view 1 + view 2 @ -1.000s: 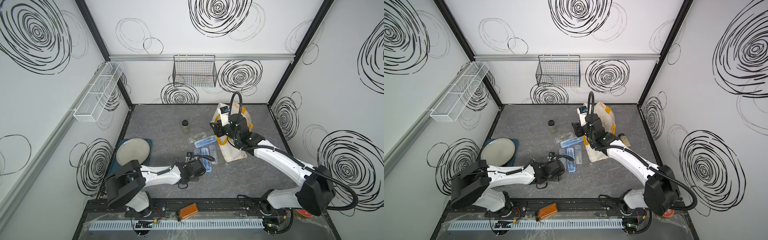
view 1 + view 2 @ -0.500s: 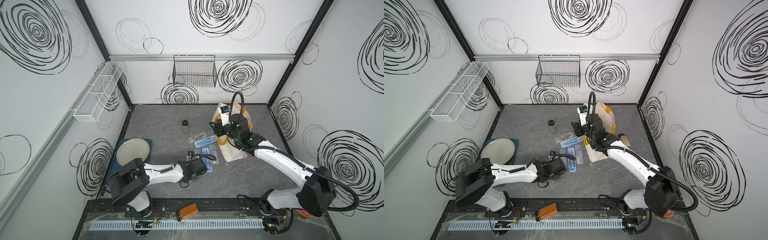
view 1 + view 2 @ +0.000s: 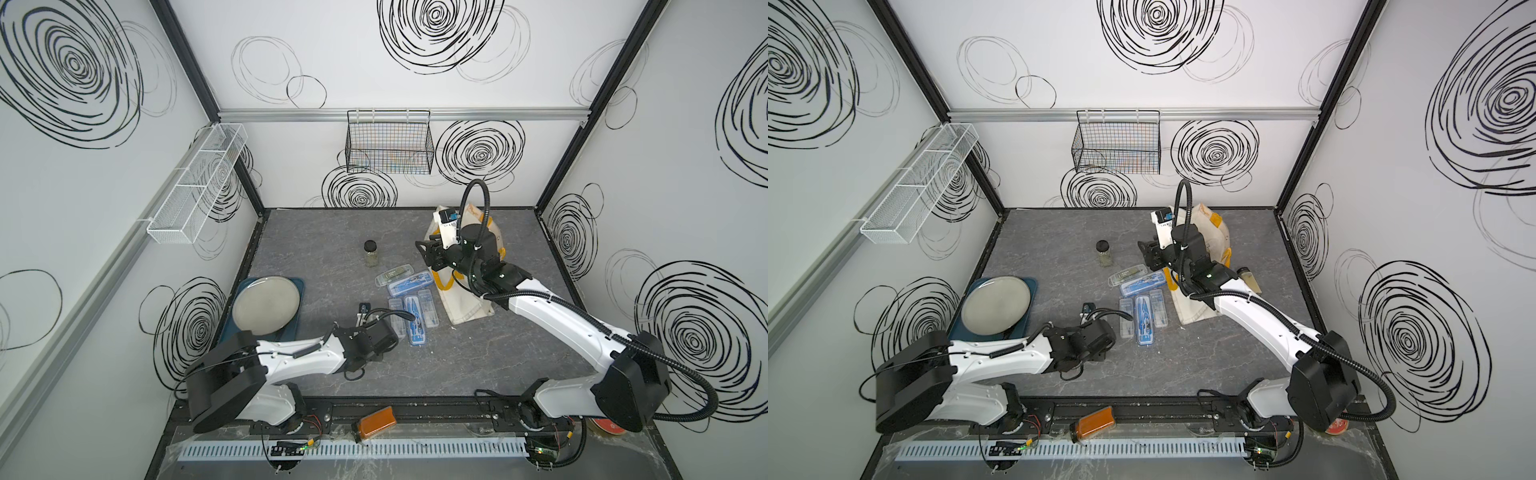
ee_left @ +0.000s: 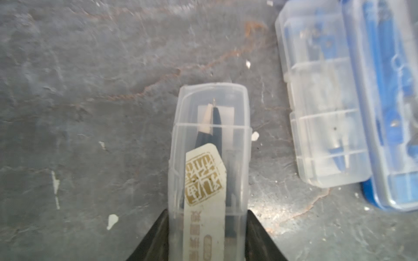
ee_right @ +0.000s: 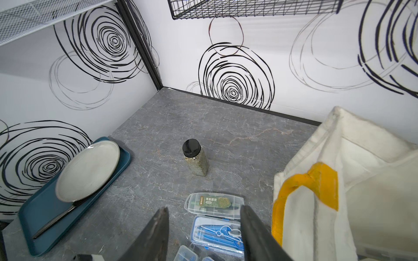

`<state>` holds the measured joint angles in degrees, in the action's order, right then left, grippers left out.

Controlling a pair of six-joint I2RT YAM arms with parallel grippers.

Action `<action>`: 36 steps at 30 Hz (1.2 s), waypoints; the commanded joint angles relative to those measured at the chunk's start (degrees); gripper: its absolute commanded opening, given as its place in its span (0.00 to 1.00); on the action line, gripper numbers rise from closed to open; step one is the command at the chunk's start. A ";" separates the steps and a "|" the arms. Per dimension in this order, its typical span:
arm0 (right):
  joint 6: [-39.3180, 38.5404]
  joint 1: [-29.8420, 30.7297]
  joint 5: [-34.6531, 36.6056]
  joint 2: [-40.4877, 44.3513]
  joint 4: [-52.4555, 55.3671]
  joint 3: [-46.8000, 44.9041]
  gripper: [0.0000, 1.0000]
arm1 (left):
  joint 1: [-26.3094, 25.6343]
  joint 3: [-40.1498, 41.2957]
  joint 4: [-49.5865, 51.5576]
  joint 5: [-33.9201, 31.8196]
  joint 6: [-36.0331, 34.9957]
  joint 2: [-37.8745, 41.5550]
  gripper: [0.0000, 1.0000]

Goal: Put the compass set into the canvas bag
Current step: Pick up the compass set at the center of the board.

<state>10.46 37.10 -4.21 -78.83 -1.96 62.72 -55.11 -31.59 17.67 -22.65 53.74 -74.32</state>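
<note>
Compass set point(image 4: 210, 144), in its clear case, is pinched by the left gripper point(image 4: 207, 213) down at the table point(image 4: 90, 90) next to other cases point(image 4: 321, 113), well apart from the canvas bag point(image 3: 465, 307), so grasp looks done, carry and drop-in remain; right gripper point(image 5: 204, 209) hangs spread, empty, beside bag.

Both top views overhead, sharing tabletop point(image 3: 316, 249) point(image 3: 1050, 249); wrists near, left probably lowest.

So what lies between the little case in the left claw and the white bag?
Several other plastic cases, some blue; both top views show them.
</note>
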 commanded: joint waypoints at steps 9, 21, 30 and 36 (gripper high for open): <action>2.44 2.39 -5.13 -6.23 -1.38 4.84 0.53 | 11.71 3.28 -33.27 1.45 -8.58 9.79 0.47; 7.40 5.62 -15.37 -12.85 -6.41 7.25 0.56 | 14.90 0.37 -50.67 10.90 -11.89 1.81 0.47; 8.70 6.66 -13.35 -17.38 -5.36 9.41 0.53 | 15.03 -0.09 -53.82 12.63 -11.81 -0.12 0.47; 9.21 6.90 -13.46 -19.29 -5.30 10.30 0.47 | 15.05 0.46 -54.50 12.75 -11.55 0.06 0.47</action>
<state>18.46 43.33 -17.32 -96.66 -6.72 71.42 -40.01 -30.09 -30.02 -11.42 42.85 -74.59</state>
